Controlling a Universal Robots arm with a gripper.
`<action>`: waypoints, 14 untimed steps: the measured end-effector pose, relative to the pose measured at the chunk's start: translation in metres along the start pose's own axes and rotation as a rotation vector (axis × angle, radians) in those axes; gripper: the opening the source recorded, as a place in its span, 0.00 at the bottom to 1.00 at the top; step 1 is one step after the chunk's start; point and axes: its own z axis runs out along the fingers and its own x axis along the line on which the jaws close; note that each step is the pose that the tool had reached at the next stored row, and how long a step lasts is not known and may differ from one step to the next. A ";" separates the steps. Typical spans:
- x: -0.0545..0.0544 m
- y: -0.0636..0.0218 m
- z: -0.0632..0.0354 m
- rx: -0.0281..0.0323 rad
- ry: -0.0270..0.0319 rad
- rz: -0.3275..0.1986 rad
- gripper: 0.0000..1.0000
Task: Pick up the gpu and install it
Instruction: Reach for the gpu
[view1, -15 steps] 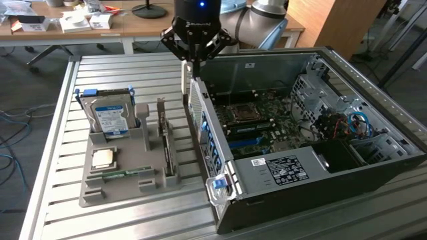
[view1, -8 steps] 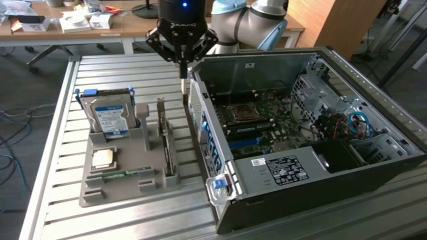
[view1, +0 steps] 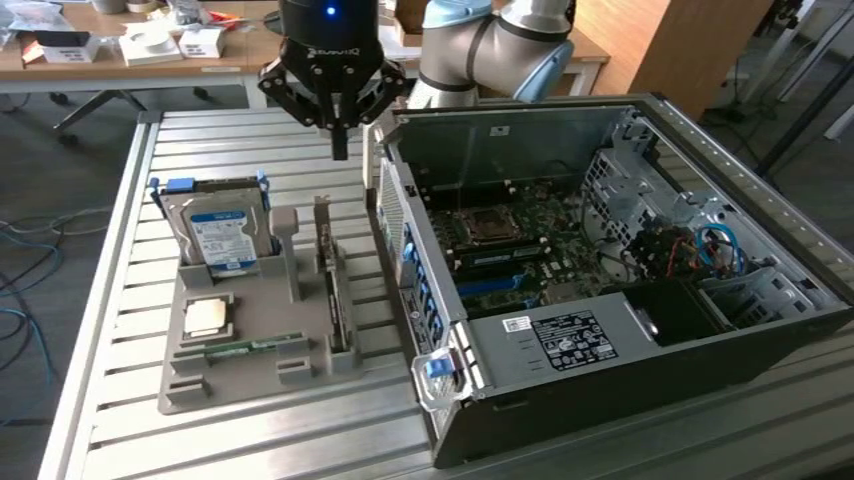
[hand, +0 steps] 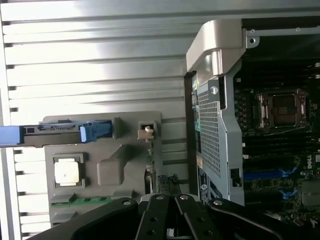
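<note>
We see the tool (view1: 340, 148) hanging in the upper middle of the exterior view. Its fingers are pressed together and hold nothing, above the slatted tabletop (view1: 214, 140). The gpu (view1: 324, 255) stands on edge in a slot of the grey holder (view1: 200, 385), left of centre in that view, lower in the frame than the tool and apart from it. The hard drive (view1: 220, 238) stands just beside it on the exterior view's left, and the open computer case (view1: 561, 340) sits near on the exterior view's right.

We judge the main risk to be a descent with the fingers pressed together. They would strike the card's top edge (a thin target, seen edge-on) rather than straddle it, and could tip it in its slot. A sideways error could put a finger against the hard drive or the case wall. An off-centre grip could let the card swing.
</note>
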 end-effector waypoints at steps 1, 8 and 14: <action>0.003 -0.0002 0.0001 0.0001 -0.0001 0.001 0.11; 0.011 -0.0007 0.0005 0.0001 -0.0002 0.004 0.11; 0.010 -0.0061 0.0002 0.0001 -0.0001 0.004 0.11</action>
